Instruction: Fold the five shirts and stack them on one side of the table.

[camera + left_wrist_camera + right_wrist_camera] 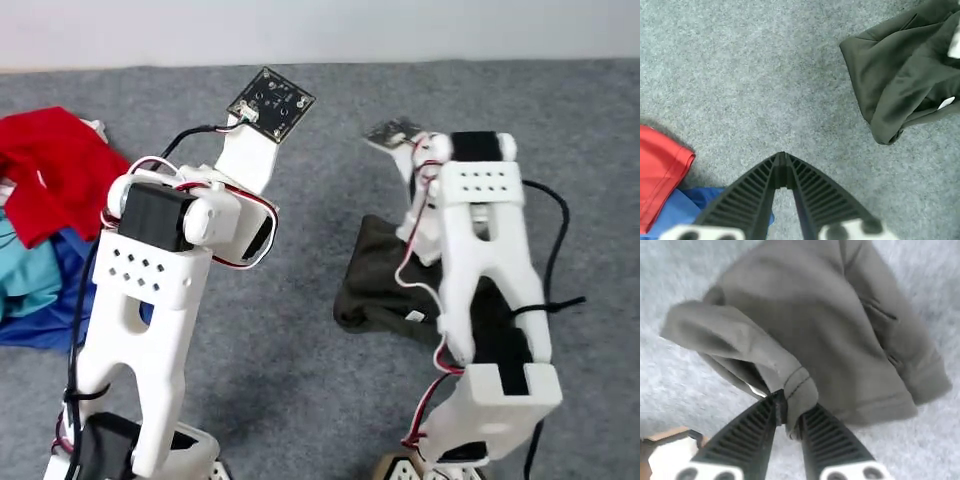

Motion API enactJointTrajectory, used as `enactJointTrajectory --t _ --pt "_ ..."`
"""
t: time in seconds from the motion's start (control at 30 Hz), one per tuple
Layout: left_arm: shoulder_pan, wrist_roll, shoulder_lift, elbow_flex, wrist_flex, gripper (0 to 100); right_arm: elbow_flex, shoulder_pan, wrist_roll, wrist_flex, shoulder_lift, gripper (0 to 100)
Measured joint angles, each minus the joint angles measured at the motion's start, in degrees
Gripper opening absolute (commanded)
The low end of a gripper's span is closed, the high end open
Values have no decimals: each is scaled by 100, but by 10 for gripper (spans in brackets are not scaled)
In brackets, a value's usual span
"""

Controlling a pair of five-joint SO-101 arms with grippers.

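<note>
A dark olive shirt (pixel 375 280) lies bunched on the grey cloth-covered table, right of the middle. My right gripper (pixel 787 415) is shut on a hemmed fold of this shirt (pixel 840 330), and the pinched fold is raised off the rest of the cloth. My left gripper (pixel 784 160) is shut with nothing in it and hovers over bare table. The dark shirt (pixel 900 75) lies well off to one side of it. A red shirt (pixel 50 165) tops a loose pile at the table's left edge, over a teal shirt (pixel 25 275) and a blue shirt (pixel 50 310).
The red shirt (pixel 657 175) and blue shirt (pixel 685 210) lie close beside my left gripper. The grey table surface (pixel 300 380) is bare between the two arms and along the far side. Both arm bases stand at the near edge.
</note>
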Motion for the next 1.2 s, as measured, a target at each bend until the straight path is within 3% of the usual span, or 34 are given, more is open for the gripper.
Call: enactJointTrajectory --t 0.37,0.93,1.2 --pt "0 0 0 0 0 3 387 1653 1240 9 -88 11" --pt "0 0 0 0 0 3 3200 1749 2207 -105 -1556 17" --pt "0 0 0 0 0 3 3270 1829 2031 -299 -1697 244"
